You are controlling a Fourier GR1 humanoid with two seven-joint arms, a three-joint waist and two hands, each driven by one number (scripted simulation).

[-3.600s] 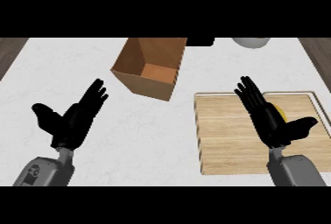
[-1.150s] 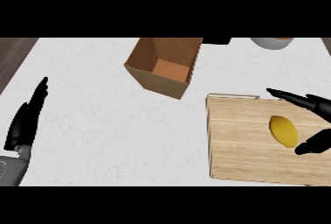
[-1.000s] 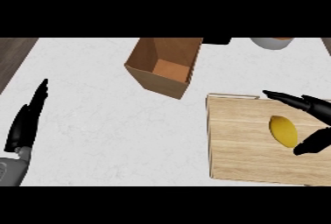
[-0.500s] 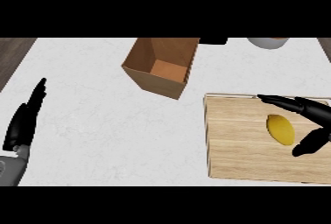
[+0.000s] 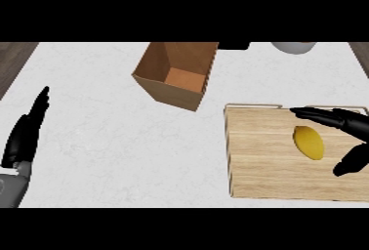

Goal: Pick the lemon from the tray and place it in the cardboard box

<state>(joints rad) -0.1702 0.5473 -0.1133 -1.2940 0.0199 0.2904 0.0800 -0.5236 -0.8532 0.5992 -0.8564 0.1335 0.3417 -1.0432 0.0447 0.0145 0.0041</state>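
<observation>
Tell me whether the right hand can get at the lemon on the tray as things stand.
Probably yes: the right hand is open, fingers and thumb flanking the lemon, which lies bare on the wooden tray with nothing between them.

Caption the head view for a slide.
Right robot hand open around the lemon on the wooden tray, cardboard box waiting upper left.

The lemon (image 5: 310, 142) is yellow, the tray (image 5: 263, 171) light wood with grain, the cardboard box (image 5: 176, 73) brown, the worktop (image 5: 108, 141) white speckled, both hands black.
</observation>
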